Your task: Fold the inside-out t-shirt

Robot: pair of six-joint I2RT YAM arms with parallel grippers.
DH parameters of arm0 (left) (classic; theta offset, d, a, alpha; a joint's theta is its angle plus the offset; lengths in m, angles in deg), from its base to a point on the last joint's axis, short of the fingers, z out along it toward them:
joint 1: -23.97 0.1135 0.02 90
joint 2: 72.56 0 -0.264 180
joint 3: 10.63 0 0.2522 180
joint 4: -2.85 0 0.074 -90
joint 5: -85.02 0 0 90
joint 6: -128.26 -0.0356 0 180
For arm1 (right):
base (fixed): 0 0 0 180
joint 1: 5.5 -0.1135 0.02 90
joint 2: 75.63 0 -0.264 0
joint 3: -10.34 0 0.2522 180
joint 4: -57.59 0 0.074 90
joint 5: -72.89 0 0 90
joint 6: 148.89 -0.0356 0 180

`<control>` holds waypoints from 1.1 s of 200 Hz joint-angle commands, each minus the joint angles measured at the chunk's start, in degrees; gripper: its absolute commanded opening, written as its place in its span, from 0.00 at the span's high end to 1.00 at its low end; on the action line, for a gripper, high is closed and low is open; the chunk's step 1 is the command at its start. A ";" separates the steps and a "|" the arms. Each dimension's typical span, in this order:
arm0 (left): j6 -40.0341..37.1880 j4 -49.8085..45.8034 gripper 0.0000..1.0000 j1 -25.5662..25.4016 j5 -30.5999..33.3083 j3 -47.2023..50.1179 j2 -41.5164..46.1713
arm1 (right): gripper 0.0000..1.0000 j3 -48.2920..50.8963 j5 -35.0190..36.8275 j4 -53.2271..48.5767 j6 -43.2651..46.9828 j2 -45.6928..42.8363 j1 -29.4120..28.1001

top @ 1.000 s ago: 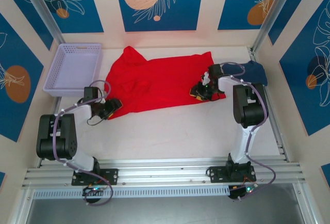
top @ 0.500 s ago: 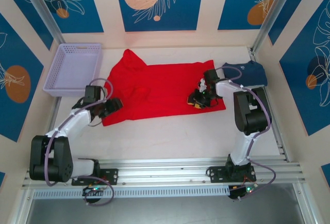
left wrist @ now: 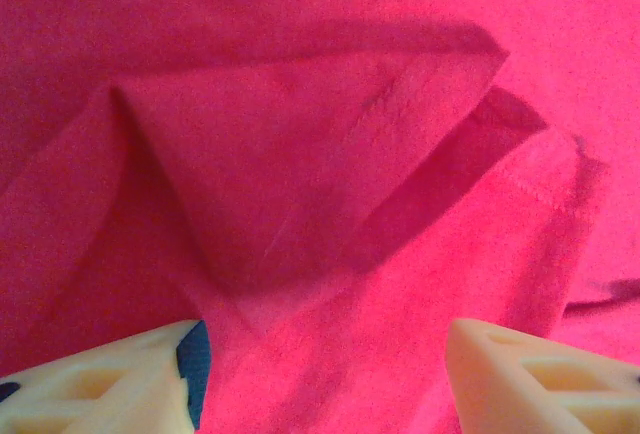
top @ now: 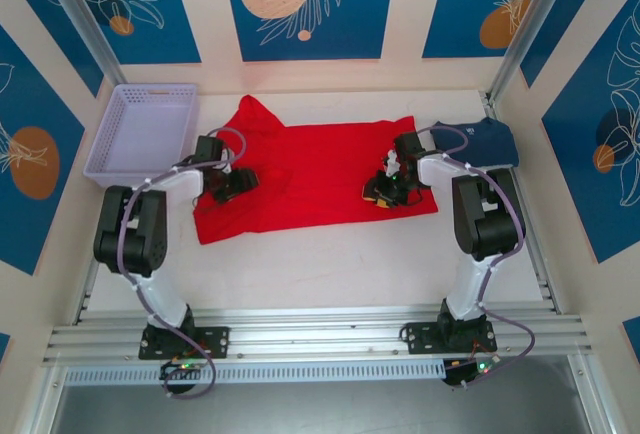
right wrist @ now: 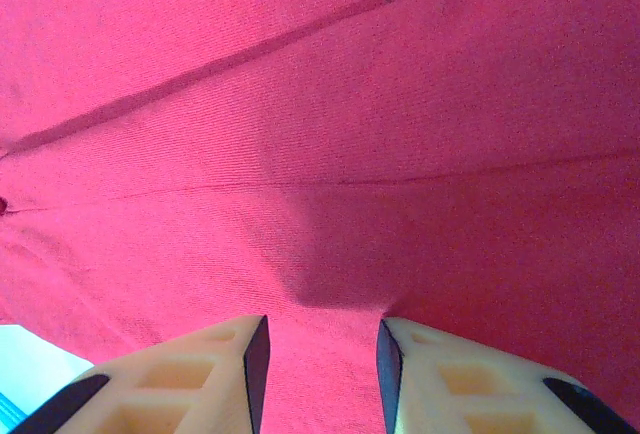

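The red t-shirt (top: 310, 169) lies spread on the table (top: 330, 254), apparently at the flattening step; the left gripper (top: 232, 185), jaws apart, hovers over a turned-over flap (left wrist: 330, 184) near the shirt's left edge. The right gripper (top: 383, 191) rests on its right side, not pinching cloth; next, the left should probably grasp that flap and draw it flat.

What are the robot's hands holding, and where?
The right gripper holds nothing, its jaws part open over the red t-shirt near its right edge; the left gripper is open, holding nothing.
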 commanded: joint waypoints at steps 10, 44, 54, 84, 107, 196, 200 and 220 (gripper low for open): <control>-1.79 0.06 0.36 -0.23 -1.09 -5.48 -3.49 | 0.64 -0.91 -0.65 -0.93 0.90 0.58 -0.30; -2.48 -1.63 0.36 -0.10 -1.19 -10.69 -7.92 | 0.63 -0.97 -0.17 -1.24 1.27 0.03 -0.24; -2.31 -1.87 0.36 -0.15 -1.15 -12.02 -8.59 | 0.64 -1.00 -0.17 -1.22 1.27 -0.02 -0.16; -0.77 -1.28 0.36 0.76 -1.99 -14.92 -9.61 | 0.64 -0.91 -0.31 -1.26 1.36 -0.10 -0.17; 0.55 -1.15 0.36 1.56 -2.74 -17.85 -11.33 | 0.64 -1.08 -0.33 -1.43 1.44 -0.08 -0.21; 2.07 -3.31 0.35 4.78 1.63 -16.55 -6.31 | 0.63 -1.75 0.15 -1.51 2.75 -3.48 0.74; 2.13 -2.84 0.35 4.70 1.70 -14.90 -4.73 | 0.63 -1.51 0.28 -1.21 2.80 -4.18 0.84; 3.33 1.62 0.35 3.81 -0.60 -3.90 3.81 | 0.62 -0.65 1.76 -0.99 2.41 -6.97 2.28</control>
